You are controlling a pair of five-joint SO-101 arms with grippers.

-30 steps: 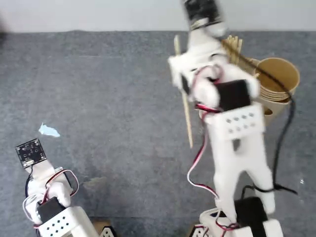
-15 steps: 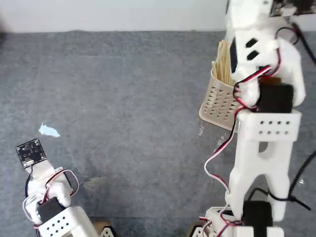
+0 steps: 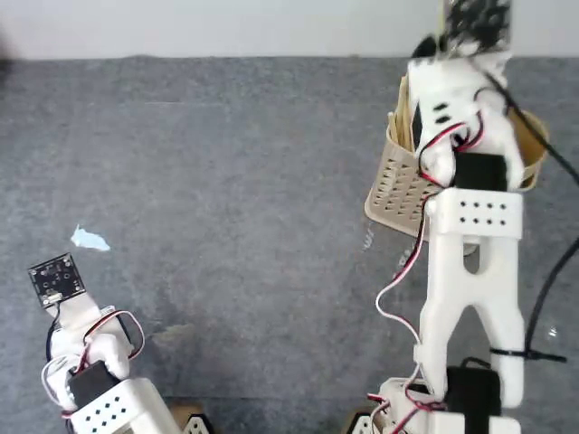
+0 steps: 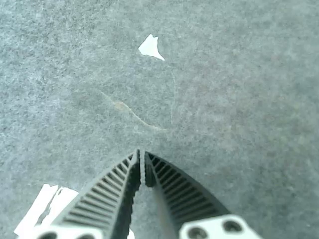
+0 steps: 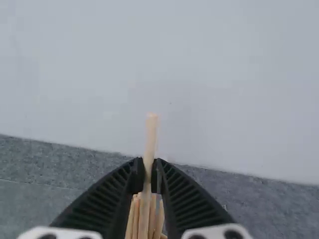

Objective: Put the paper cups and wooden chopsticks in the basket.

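Note:
The beige slotted basket (image 3: 398,185) stands at the table's far right with several wooden chopsticks (image 3: 398,113) upright in it and the rim of a brown paper cup (image 3: 536,145) showing behind the arm. The right arm is stretched over the basket. My right gripper (image 5: 148,172) is shut on a single wooden chopstick (image 5: 150,134) that points up past its tips toward the wall, with more chopsticks (image 5: 134,219) below between the fingers. My left gripper (image 4: 142,162) is shut and empty, low over the grey mat at the near left.
A small white paper scrap (image 3: 89,239) lies on the grey mat (image 3: 226,181) at the left, also seen as a scrap (image 4: 150,46) ahead of the left gripper. White bits (image 4: 45,206) lie beside the left fingers. A pale wall (image 5: 159,59) runs behind the table.
The right arm has swung from left of the basket to over it, carrying the chopstick along; the chopstick now stands over the basket. The left arm has not moved.

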